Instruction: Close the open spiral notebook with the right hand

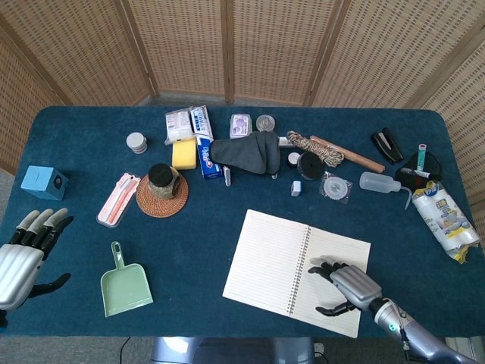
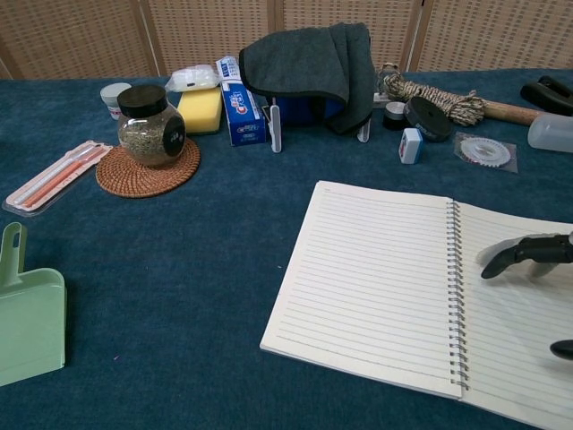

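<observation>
Near the front edge of the counter (image 1: 76, 227), right of centre, the spiral notebook (image 1: 273, 258) lies fully open and flat, ruled pages up. Its wire spine (image 2: 455, 291) runs roughly front to back with a slight tilt, and that is the book's hinge line; the spread as a whole stretches left to right across it, the left page (image 2: 367, 278) toward the green dustpan (image 1: 125, 284), the right page (image 2: 519, 349) toward the robot's right side.

Over the right page hovers the right robot hand (image 1: 345, 284), fingers spread apart and extended toward the spine, thumb held out below them, nothing in its hold. Whether the fingertips touch the paper I cannot tell. At the far left of the counter the left robot hand (image 1: 26, 254) is idle, fingers straight and apart, holding nothing.

Judging by its look, the notebook is light, and its pages are thin and floppy, likely to slide on the cloth or buckle if pushed flat. The wire binding should let a leaf swing freely. The best place to take hold seems to be the outer free edge of the right page, getting fingers under the whole stack plus cover, then sweeping it over the spine onto the left page.
</observation>
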{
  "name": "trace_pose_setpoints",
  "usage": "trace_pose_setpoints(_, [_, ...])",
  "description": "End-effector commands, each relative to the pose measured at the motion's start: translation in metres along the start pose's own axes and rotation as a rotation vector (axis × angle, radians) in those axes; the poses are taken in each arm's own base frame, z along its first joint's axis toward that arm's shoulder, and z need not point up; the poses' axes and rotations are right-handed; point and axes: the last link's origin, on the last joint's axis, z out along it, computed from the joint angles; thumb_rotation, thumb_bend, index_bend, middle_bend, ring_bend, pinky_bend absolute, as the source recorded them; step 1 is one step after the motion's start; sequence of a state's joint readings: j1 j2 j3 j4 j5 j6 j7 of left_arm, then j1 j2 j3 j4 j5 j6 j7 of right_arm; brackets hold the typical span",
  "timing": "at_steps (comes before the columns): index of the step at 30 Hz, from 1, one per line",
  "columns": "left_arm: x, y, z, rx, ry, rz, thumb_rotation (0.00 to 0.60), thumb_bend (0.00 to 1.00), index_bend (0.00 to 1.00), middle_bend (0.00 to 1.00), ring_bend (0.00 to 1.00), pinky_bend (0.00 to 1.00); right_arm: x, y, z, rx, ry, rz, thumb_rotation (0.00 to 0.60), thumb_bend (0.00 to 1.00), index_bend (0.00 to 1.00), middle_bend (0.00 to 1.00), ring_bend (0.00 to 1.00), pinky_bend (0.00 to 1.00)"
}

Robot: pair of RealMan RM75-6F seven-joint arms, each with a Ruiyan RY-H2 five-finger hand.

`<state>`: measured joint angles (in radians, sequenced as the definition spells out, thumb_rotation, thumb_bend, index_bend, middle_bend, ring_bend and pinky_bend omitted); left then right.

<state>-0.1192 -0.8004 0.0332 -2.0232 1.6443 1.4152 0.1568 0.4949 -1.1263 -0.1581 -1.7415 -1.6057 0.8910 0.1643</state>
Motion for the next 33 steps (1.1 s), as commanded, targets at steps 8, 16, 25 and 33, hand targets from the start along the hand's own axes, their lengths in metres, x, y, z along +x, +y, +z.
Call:
trace_pose_setpoints(8, [0.000,0.001,0.000,-0.007,0.000,-0.003,0.600,0.15,0.00,0.00,0.00,0.01,-0.004,-0.003,-0.008,0.012,-0.008,-0.015,0.324,0.29,0.16,0.40,0.28,0.38])
trace_pose_setpoints(16, [-0.002,0.000,0.000,-0.005,-0.003,-0.006,0.600,0.15,0.00,0.00,0.00,0.01,-0.007,-0.005,-0.021,0.014,-0.016,-0.019,0.323,0.29,0.20,0.44,0.35,0.45])
trace_pose_setpoints(25, [-0.002,0.001,-0.001,-0.007,-0.003,-0.007,0.600,0.15,0.00,0.00,0.00,0.01,-0.001,-0.004,-0.014,0.015,0.033,-0.029,0.311,0.29,0.20,0.23,0.07,0.31])
trace_pose_setpoints(33, [0.000,0.000,-0.003,0.001,0.000,-0.001,0.600,0.15,0.00,0.00,0.00,0.01,-0.007,0.004,-0.009,-0.022,-0.012,-0.029,0.300,0.28,0.18,0.18,0.04,0.28])
